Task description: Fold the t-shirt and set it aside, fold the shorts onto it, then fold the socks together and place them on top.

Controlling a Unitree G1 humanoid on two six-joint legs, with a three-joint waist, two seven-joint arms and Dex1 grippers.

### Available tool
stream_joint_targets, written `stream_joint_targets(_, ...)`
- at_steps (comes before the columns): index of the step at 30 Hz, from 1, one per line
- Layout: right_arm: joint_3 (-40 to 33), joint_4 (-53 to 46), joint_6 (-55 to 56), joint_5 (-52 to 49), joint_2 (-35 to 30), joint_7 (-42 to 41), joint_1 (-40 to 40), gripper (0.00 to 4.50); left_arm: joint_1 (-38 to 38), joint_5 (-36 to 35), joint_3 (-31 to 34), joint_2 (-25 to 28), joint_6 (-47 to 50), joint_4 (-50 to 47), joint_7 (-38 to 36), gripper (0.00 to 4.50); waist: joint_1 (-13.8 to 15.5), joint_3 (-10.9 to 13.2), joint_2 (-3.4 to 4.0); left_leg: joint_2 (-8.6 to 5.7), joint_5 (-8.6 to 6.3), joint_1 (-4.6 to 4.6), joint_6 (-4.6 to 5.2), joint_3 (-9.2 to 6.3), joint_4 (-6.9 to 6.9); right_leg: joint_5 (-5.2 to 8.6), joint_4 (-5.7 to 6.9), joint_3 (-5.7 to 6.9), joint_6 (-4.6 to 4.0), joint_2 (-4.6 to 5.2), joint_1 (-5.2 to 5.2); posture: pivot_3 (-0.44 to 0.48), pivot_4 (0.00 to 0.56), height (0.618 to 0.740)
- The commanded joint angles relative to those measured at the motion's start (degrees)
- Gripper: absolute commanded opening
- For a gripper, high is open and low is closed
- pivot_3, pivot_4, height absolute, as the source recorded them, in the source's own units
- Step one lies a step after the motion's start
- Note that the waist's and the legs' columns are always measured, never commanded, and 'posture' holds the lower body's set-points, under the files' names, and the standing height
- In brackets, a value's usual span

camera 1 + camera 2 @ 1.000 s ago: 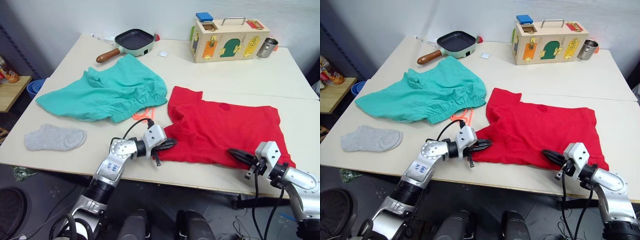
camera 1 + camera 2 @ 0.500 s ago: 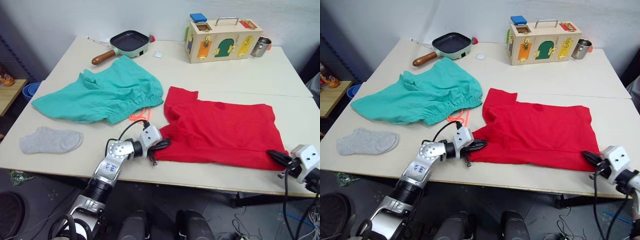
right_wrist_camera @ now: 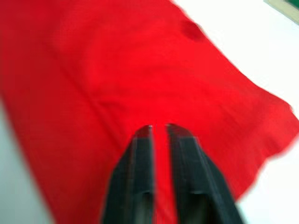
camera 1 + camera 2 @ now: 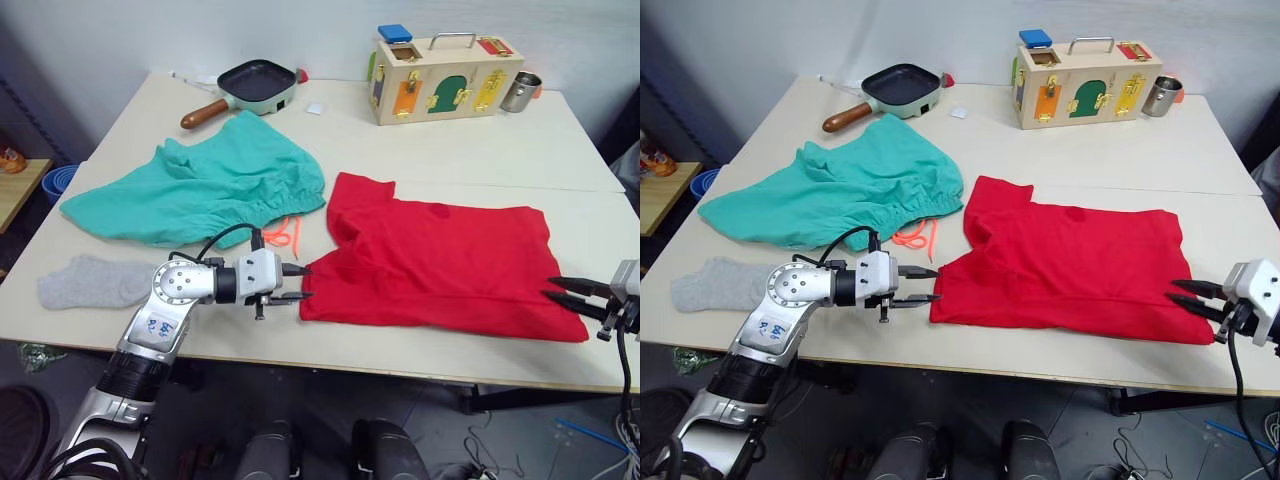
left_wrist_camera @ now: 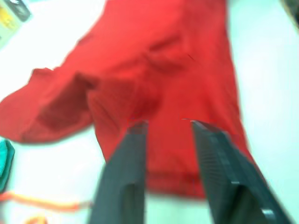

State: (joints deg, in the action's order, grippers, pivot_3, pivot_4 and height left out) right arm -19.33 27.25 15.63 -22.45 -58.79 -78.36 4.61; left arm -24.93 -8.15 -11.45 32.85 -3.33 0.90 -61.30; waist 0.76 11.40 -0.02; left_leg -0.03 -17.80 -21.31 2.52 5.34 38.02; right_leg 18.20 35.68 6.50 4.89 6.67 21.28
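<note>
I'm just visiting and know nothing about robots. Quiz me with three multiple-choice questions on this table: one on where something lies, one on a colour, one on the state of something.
1. Where does the frying pan lie?
A. Past the shorts, at the table's far side
B. On the t-shirt
C. Beside the sock

2. What colour is the drawstring of the shorts?
A. Blue
B. Orange
C. White

3. How is the left gripper now?
A. Shut on the sock
B. Shut on the shorts
C. Open, at the edge of the t-shirt

Answers:
1 A, the pan sits beyond the green cloth, near the far edge.
2 B, an orange cord shows below the waistband.
3 C, its two fingers stand apart, with red cloth just ahead of them.
</note>
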Motion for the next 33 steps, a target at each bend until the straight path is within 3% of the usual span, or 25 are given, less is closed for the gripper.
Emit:
stream_joint_targets(1,-0.17,-3.49,0.17,0.02,-2.88,-5.37,-4.24,2.24,1.28,0.4,-5.09,2.45,3.57,-4.25,-6.0,2.9,0.6,0.0,0.0,0.0,-0.05,-0.02,0.02,0.01,0.0,0.0,-0.03,0.0,0.0,0.0,0.0,0.0,0.15,0.74)
stream_joint_targets(2,-0.36,-3.64,0.19,0.1,-3.1,-5.79,-5.08,2.56,1.55,1.23,-6.44,3.4,3.05,-4.59,-7.62,3.14,0.56,0.0,0.0,0.0,-0.09,-0.06,0.05,0.01,0.01,0.0,-0.05,0.0,0.0,0.0,0.02,0.0,0.15,0.74)
stream_joint_targets(4,-0.84,-2.7,0.77,0.65,-3.27,-5.65,-5.79,3.19,1.3,2.44,-7.17,2.59,1.99,-4.27,-6.25,3.15,0.52,0.0,0.01,0.0,-0.1,-0.1,0.05,0.03,0.01,0.0,-0.07,-0.02,0.0,0.0,0.08,0.0,0.15,0.74)
stream_joint_targets(10,-1.29,-2.44,-2.19,1.56,-3.42,-3.16,-7.62,3.19,0.45,4.92,-5.44,-2.81,3.4,-2.4,2.62,3.15,0.61,0.02,-0.01,0.01,-0.1,-0.1,0.07,0.01,0.04,0.0,-0.07,0.0,0.0,0.0,0.06,0.0,0.15,0.74)
stream_joint_targets(17,1.02,-0.14,-2.38,6.21,-3.77,1.56,-5.0,3.19,-1.56,9.73,-6.58,-2.0,3.47,1.63,4.56,3.15,0.44,0.01,-0.01,0.02,-0.07,-0.07,0.04,0.04,0.03,0.0,-0.01,0.01,0.0,-0.03,0.07,0.0,0.15,0.74)
stream_joint_targets(24,6.66,11.04,-0.16,12.46,-3.36,2.13,2.43,3.19,-2.92,12.65,-9.24,-1.09,5.58,4.29,3.53,3.15,0.46,0.01,0.0,0.02,-0.06,-0.05,0.03,0.04,0.05,0.0,0.01,0.0,0.0,-0.03,0.06,0.0,0.15,0.74)
stream_joint_targets(25,7.42,12.26,0.08,12.96,-3.36,1.62,3.12,3.01,-3.03,12.66,-9.65,-1.03,6.21,4.72,3.06,3.15,0.43,0.0,-0.01,0.02,-0.05,-0.03,0.02,0.03,0.06,0.0,0.01,0.01,0.0,-0.02,0.04,0.0,0.15,0.74)
stream_joint_targets(28,9.08,15.78,2.5,14.33,-3.25,0.77,5.01,2.26,-3.76,13.52,-10.27,-1.67,8.07,6.52,3.96,2.55,0.39,-0.03,-0.07,0.02,-0.06,0.32,0.04,0.0,0.08,0.0,-0.12,0.03,0.01,-0.02,-0.42,0.0,0.15,0.74)
stream_joint_targets(33,12.26,21.65,7.97,17.0,-3.18,0.6,7.95,0.62,-4.27,13.06,-10.6,-2.32,9.93,8.0,4.31,1.1,0.4,-0.12,-0.22,0.02,-0.37,0.8,-0.15,-0.03,0.07,-0.04,-0.38,0.0,0.04,0.03,-0.98,0.0,0.15,0.74)
